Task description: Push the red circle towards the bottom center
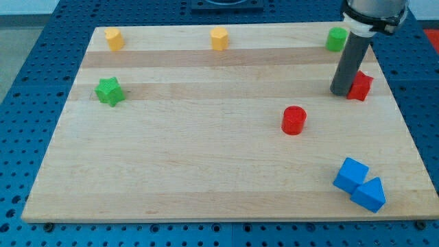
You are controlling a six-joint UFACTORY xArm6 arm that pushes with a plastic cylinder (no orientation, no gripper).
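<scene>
- So far, judging by the layout, the push has barely begun or not begun at all: the red circle (293, 119) sits right of the desk's middle, a little below half height, well apart from the bottom edge and off to the right of bottom center.
- My tip (341, 91) stands on the desk (206, 171) near the view's right edge, above and to the right of the red circle, and clearly apart from it; no contact with the target shows.
- The tip is just beside, perhaps touching, another red block (361, 86) of uneven shape on its right; I cannot tell whether they touch.
- No gripper exists on this rod, so there is nothing spread, pressed together or pinching; the rod simply ends in a blunt tip.
- What is left, as I judge it: bring the tip to the upper right side of the red circle, then shove it down and to the view's left until it rests near the middle of the bottom edge.
- The path there looks free of blocks; the two blue blocks (359, 184) lie touching each other at the lower right, off that line.
- Far from the job are the green star (109, 90) at the left, two yellow blocks (114, 38) (219, 38) along the top, and a green block (336, 39) at the upper right beside the rod.
</scene>
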